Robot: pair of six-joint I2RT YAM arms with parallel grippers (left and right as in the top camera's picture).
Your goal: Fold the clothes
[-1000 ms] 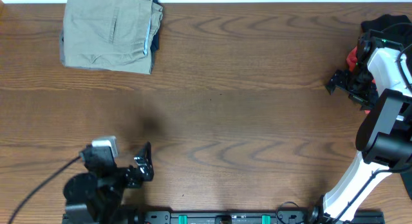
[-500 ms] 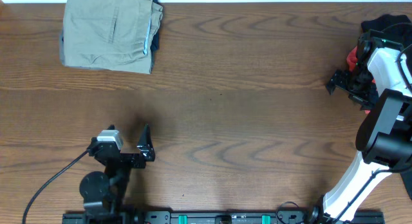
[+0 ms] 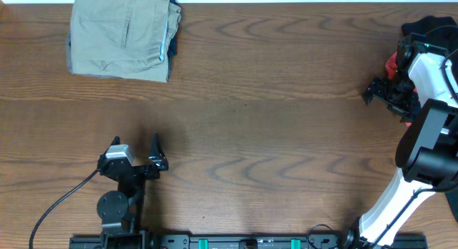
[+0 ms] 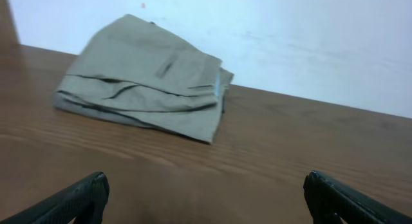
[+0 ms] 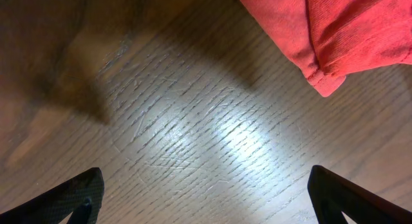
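Note:
The clothes, a folded pair of khaki-beige trousers (image 3: pixel 122 36), lie at the table's far left corner; the left wrist view shows them (image 4: pixel 145 79) well ahead, against the white wall. My left gripper (image 3: pixel 157 154) hovers open near the front left, far from the trousers, with only bare wood between its fingertips (image 4: pixel 96 188). My right gripper (image 3: pixel 371 90) stands open at the right edge over bare table, with nothing between its jaws (image 5: pixel 206 188).
A dark blue garment (image 3: pixel 171 41) peeks out from under the trousers' right side. A coral-red garment (image 5: pixel 335 31) lies just beyond the right gripper, beside a black one (image 3: pixel 429 26) at the far right corner. The wooden table (image 3: pixel 272 134) spans the view.
The left arm has swung and drawn its gripper slightly forward and down, now pointing toward the trousers. The right arm has not moved.

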